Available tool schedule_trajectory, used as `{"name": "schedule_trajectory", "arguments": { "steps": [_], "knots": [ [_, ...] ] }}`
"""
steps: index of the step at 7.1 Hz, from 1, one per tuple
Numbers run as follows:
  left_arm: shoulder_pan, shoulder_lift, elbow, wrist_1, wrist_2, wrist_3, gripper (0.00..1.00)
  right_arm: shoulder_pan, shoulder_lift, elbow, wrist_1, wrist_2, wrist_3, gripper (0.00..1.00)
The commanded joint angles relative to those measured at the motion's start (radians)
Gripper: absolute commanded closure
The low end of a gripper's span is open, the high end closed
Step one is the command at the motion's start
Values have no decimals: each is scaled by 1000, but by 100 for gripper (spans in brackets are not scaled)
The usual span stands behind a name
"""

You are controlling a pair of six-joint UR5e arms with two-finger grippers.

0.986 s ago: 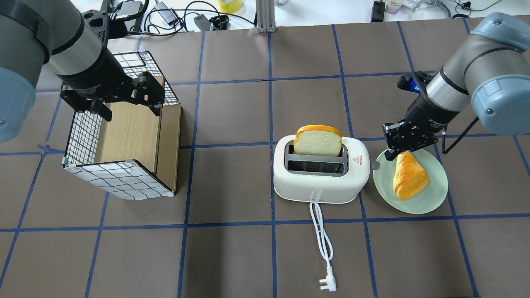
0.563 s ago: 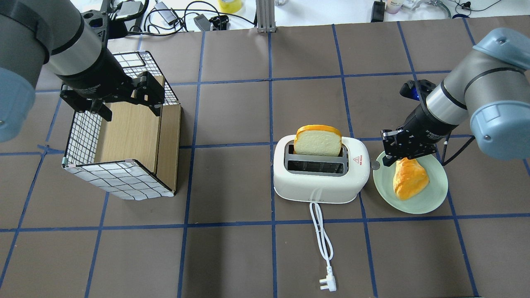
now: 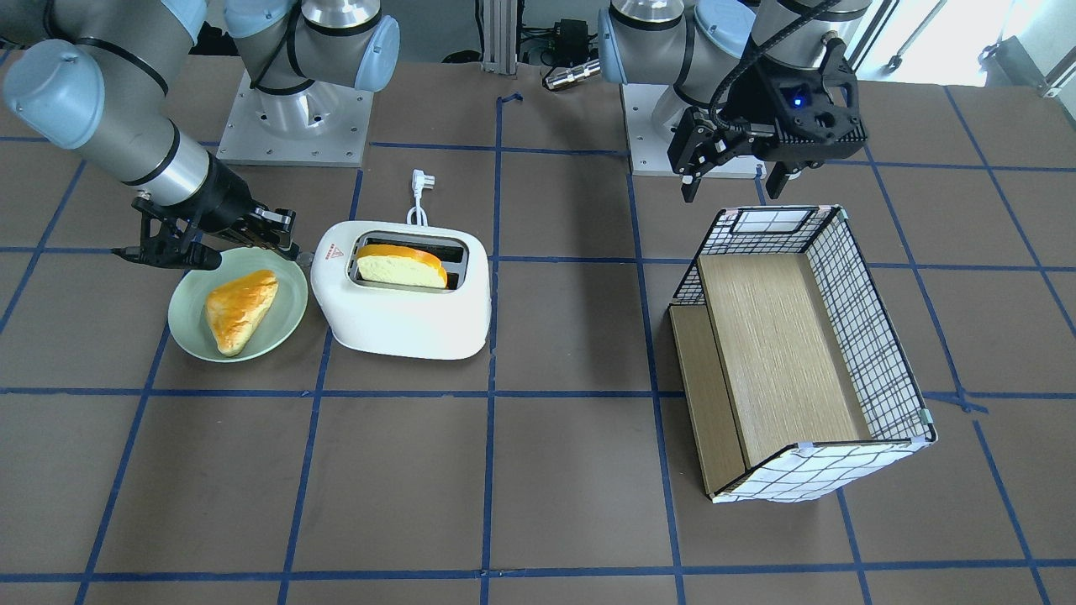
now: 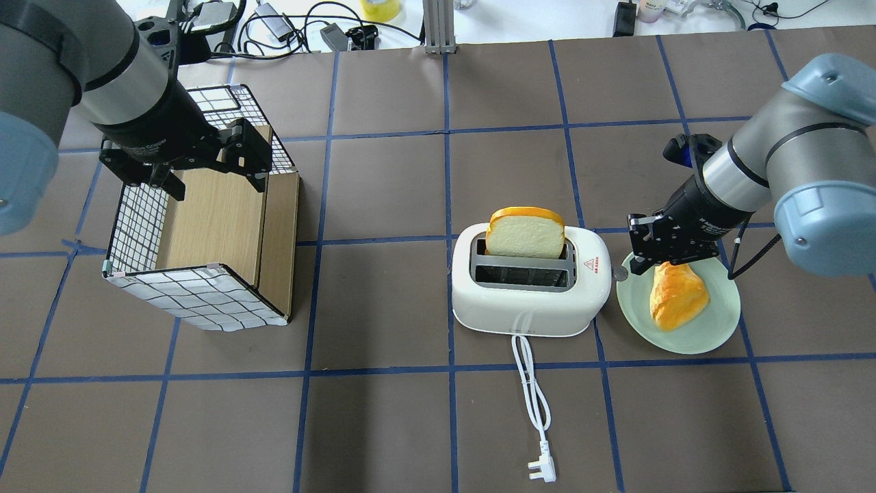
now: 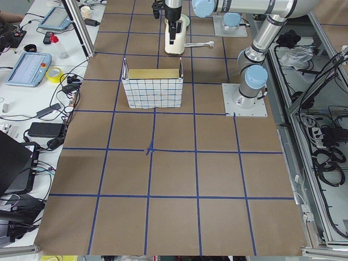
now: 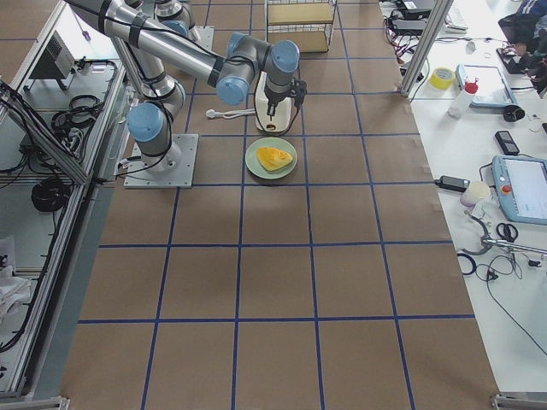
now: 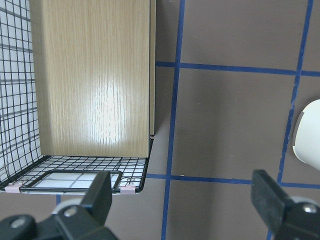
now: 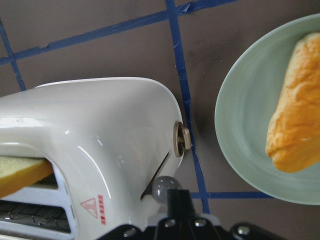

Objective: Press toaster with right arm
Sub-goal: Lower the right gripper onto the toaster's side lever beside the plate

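Observation:
The white toaster (image 4: 530,291) stands mid-table with its cord (image 4: 532,383) trailing toward me; it also shows in the front view (image 3: 403,315) and the right wrist view (image 8: 100,135). A bread slice (image 4: 525,234) stands up out of its far slot. My right gripper (image 4: 636,266) is shut at the toaster's right end. In the right wrist view its tip (image 8: 177,200) is right at the grey lever knob (image 8: 162,187), touching or nearly so. My left gripper (image 4: 215,181) is open and empty above the wire basket (image 4: 137,226).
A green plate (image 4: 715,332) with a golden pastry (image 4: 677,294) lies right beside the toaster, under my right wrist. A round dial (image 8: 180,140) sits on the toaster's end. The basket with wooden boards (image 3: 790,344) stands on my left side. Cables lie beyond the table's far edge.
My right gripper has moved a little left and down, from over the plate's edge to the toaster's lever. The left arm, toaster and bread have not moved.

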Motion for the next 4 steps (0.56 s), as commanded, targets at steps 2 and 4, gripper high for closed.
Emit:
{"name": "schedule_trajectory", "arguments": {
  "steps": [2, 4],
  "knots": [
    [0, 0, 0, 0, 0, 0, 0, 2, 3, 6, 0, 20, 0, 100],
    [2, 0, 0, 0, 0, 0, 0, 2, 12, 4, 1, 28, -10, 100]
  ]
}}
